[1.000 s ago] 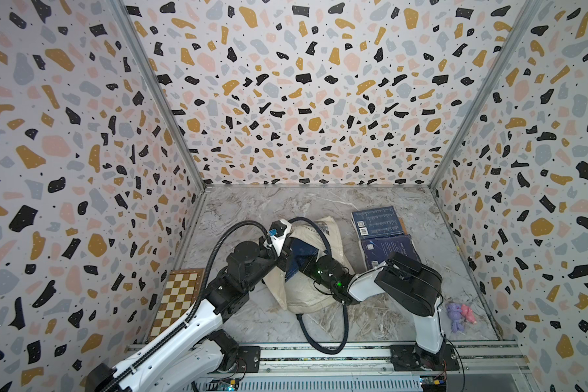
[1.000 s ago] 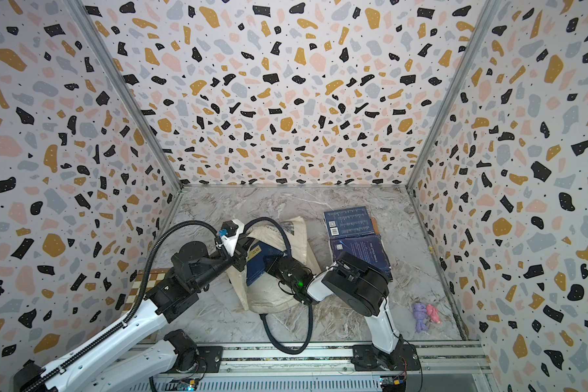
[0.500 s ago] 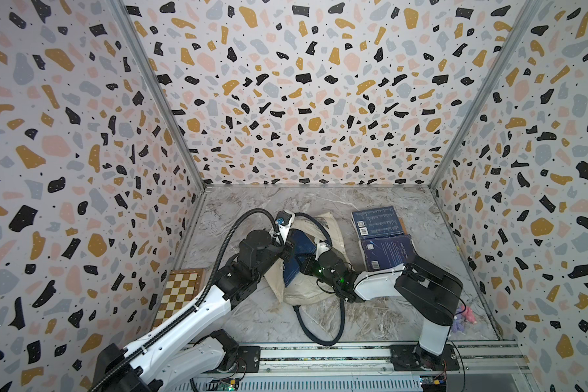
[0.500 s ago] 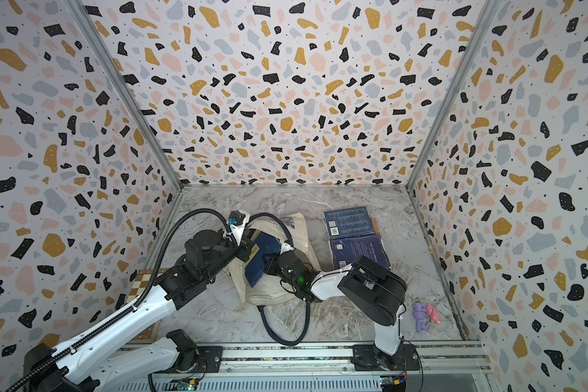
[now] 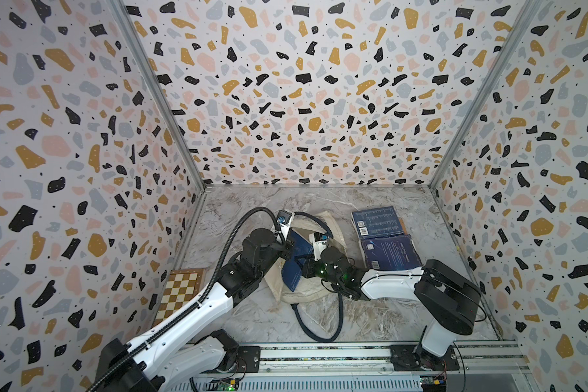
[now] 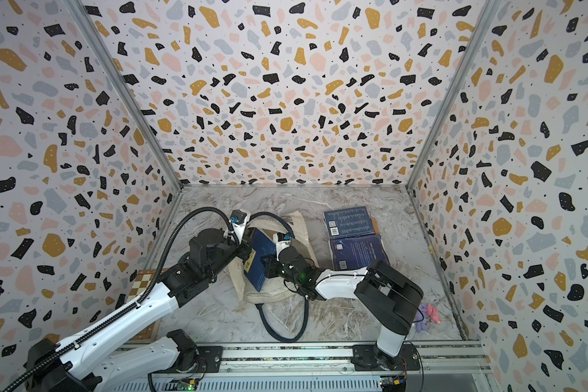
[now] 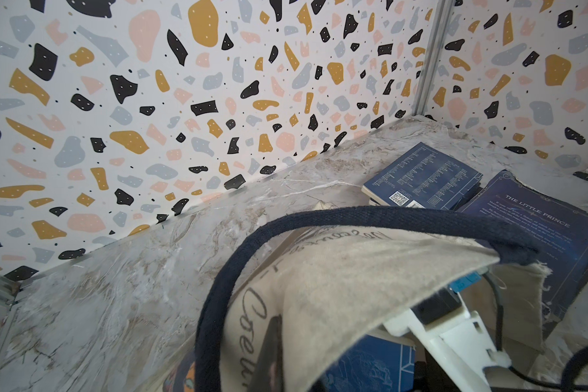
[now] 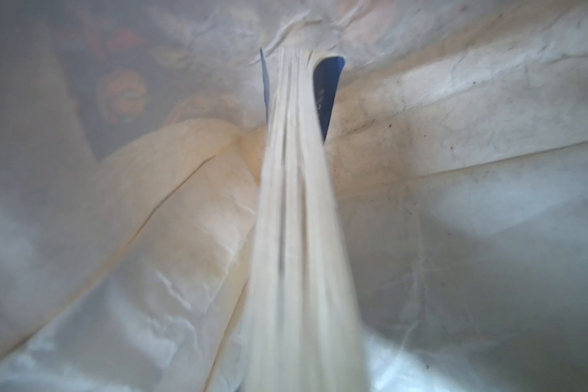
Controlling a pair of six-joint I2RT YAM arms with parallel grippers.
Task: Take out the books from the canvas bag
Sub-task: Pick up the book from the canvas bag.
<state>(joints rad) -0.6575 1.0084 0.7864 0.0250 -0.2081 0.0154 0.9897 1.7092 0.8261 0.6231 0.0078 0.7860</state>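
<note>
The canvas bag (image 5: 319, 292) lies on its side on the table (image 5: 252, 315), left of the middle. Its long axis runs from the back edge toward the front edge, and one navy handle (image 5: 319, 336) loops out toward the front edge. The left gripper (image 5: 287, 249) is pinched shut on the bag's upper cloth wall. In the left wrist view that wall (image 7: 336, 271) stands lifted like a flap, with script lettering showing on it. A navy book (image 6: 260, 261) sits tilted in the opening, partly out of the bag. Its long side points from the back of the table toward the front, its cover faces up, and a yellow label (image 6: 250, 263) lies along its left edge. The right gripper (image 5: 307, 268) reaches in from the right and grips this book at its right edge with narrow jaws. In the right wrist view the cream page edge (image 8: 296, 203) runs straight away from the camera between navy covers, with the bag's pale lining all around it. Two more navy books lie flat outside the bag toward the back right of the table. The far book (image 5: 377, 220) and the near book (image 5: 389, 256) touch edge to edge, each with a white barcode sticker at a left corner. A chessboard (image 5: 180, 292) lies against the left edge of the table. A small pink and purple toy (image 6: 428, 314) lies near the front right corner.
</note>
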